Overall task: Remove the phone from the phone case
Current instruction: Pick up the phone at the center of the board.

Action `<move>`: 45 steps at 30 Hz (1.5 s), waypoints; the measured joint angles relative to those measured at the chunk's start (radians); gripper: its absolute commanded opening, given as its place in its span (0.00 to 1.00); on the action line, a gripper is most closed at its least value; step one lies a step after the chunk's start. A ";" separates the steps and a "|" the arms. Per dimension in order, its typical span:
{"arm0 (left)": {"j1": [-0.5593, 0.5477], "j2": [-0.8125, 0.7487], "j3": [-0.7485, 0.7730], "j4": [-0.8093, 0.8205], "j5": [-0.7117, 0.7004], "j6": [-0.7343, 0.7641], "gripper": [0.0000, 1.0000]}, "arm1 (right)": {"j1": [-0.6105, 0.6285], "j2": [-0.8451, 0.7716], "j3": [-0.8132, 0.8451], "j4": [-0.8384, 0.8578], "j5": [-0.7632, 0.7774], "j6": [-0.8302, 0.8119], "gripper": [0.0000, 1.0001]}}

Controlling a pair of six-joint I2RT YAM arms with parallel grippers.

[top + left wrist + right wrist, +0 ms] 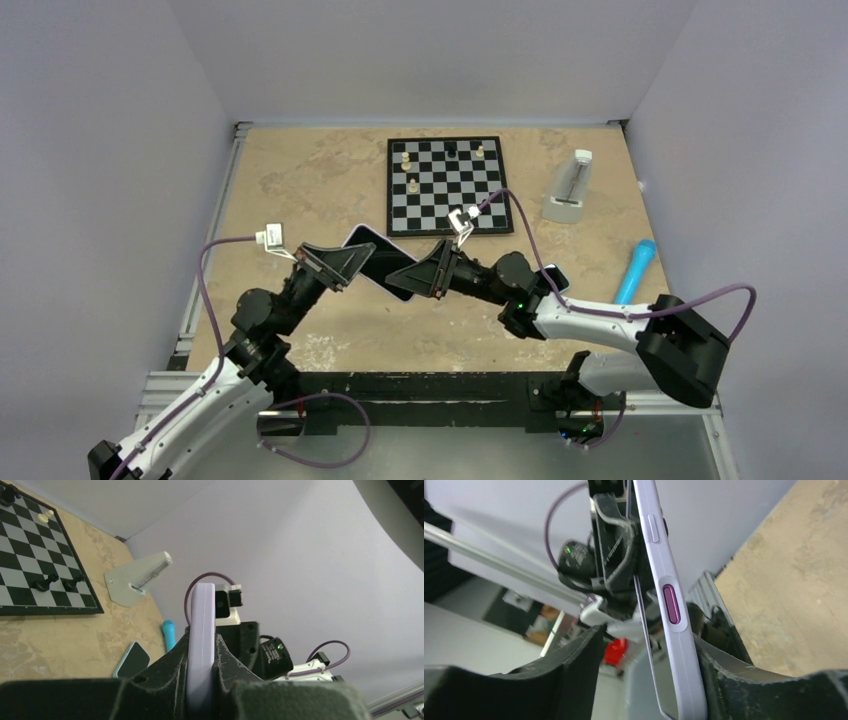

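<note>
1. The left gripper (201,652) was pinched tight on the lavender phone case (202,615), which was held off the table (300,190) between the two arms.
2. The right gripper (649,647) stood spread. The case leaned on one finger, and the other finger (569,670) was apart from it.
3. The phone (377,263) looked seated in the case. I judged the right claw should catch a case corner and peel the rim back — not squeeze the glass.
4. There was open room to the left. The chessboard (447,185) lay just beyond, and a second phone (553,277) lay by the right arm — best to keep the peel high.
</note>
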 measured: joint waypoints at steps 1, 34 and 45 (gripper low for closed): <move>0.010 -0.010 0.005 -0.023 0.023 0.008 0.00 | -0.011 -0.021 0.014 -0.052 -0.050 -0.044 0.62; 0.195 0.182 0.146 -0.079 0.581 -0.119 0.16 | -0.063 0.003 0.161 -0.317 -0.426 -0.245 0.00; 0.203 0.153 0.218 -0.228 0.569 0.003 0.00 | -0.066 -0.038 0.164 -0.351 -0.433 -0.317 0.52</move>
